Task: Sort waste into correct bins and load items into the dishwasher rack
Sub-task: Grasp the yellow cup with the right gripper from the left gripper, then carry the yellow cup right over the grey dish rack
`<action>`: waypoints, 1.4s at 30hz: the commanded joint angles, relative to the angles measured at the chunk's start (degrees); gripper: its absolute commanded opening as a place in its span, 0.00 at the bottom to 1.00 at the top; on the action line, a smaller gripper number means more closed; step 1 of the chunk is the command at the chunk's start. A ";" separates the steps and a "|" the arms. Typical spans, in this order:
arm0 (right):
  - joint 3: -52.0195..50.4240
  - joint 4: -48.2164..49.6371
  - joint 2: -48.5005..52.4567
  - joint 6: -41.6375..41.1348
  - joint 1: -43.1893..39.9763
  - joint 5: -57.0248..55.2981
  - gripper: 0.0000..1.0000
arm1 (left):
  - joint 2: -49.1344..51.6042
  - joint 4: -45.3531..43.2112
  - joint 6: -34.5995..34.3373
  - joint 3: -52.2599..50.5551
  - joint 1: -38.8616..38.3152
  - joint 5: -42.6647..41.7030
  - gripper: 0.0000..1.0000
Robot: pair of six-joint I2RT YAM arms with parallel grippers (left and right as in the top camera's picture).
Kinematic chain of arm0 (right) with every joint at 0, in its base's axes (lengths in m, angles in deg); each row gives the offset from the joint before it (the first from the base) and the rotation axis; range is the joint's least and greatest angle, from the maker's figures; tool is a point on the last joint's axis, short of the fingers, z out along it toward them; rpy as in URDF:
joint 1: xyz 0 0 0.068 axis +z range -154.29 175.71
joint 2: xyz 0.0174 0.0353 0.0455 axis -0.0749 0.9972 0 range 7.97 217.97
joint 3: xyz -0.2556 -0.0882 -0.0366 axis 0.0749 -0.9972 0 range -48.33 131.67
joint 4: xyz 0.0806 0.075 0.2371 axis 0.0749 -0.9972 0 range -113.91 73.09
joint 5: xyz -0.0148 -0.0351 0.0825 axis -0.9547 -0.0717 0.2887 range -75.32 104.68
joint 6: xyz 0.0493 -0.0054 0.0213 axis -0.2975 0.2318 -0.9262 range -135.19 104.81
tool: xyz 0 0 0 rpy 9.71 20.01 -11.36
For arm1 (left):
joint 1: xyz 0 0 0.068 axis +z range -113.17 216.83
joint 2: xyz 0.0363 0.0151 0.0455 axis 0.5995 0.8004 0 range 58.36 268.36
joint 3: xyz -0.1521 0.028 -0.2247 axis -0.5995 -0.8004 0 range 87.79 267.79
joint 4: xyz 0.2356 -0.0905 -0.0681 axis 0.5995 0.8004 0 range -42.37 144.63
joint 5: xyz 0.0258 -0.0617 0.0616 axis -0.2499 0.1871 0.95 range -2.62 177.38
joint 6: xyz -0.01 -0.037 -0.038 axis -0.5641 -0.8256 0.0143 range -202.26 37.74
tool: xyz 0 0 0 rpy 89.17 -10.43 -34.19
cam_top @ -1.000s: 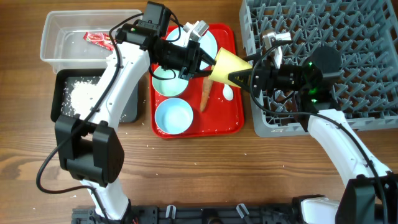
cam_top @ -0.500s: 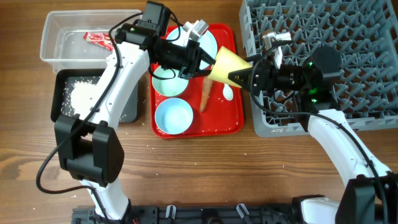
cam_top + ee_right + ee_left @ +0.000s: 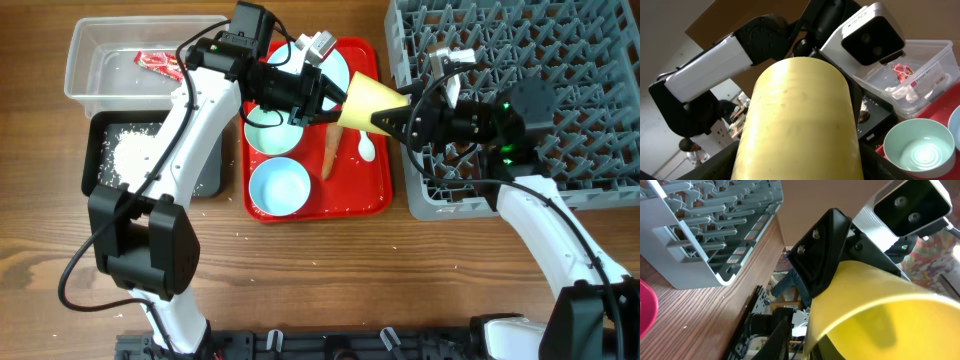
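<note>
The yellow cup (image 3: 370, 105) lies on its side in the air above the red tray's right edge, between both arms. My right gripper (image 3: 397, 122) is shut on its base end; in the right wrist view its dark fingers (image 3: 715, 167) press the cup (image 3: 800, 120) on both sides. My left gripper (image 3: 328, 100) is at the cup's rim, jaws a little apart; in the left wrist view the outer finger (image 3: 776, 341) stands off the rim of the cup (image 3: 880, 315). The grey dishwasher rack (image 3: 560, 70) is to the right.
On the red tray (image 3: 375, 205) lie the carrot (image 3: 329, 155), the white spoon (image 3: 366, 150), a green bowl, a blue bowl (image 3: 279, 187) (image 3: 272, 135) and the partly hidden plate (image 3: 338, 68). The clear tub (image 3: 95, 50) holds the red packet (image 3: 157, 63). The black tray (image 3: 98, 125) holds rice (image 3: 130, 155).
My right gripper has closed onto the cup. The left jaws have eased apart at the rim.
</note>
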 commanded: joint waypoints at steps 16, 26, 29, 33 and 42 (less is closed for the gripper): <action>0.63 0.59 -0.11 -5.03 -14.91 6.73 0.50 | -1.18 -1.27 0.07 0.24 0.04 3.82 0.18; 0.63 -1.79 -0.09 -1.70 -22.47 5.95 0.51 | -1.18 -1.25 0.07 0.24 0.04 15.30 0.19; 0.63 -10.40 -0.09 6.27 -24.20 3.30 0.51 | -1.18 -1.22 0.07 0.24 0.04 18.88 0.19; 0.63 -26.93 -0.09 18.49 -24.87 -4.96 0.54 | -1.18 -1.25 0.07 0.24 0.04 22.27 0.21; 1.29 -45.35 -3.06 25.86 -24.85 -20.22 0.54 | -1.18 -1.22 0.07 0.24 0.04 34.07 0.24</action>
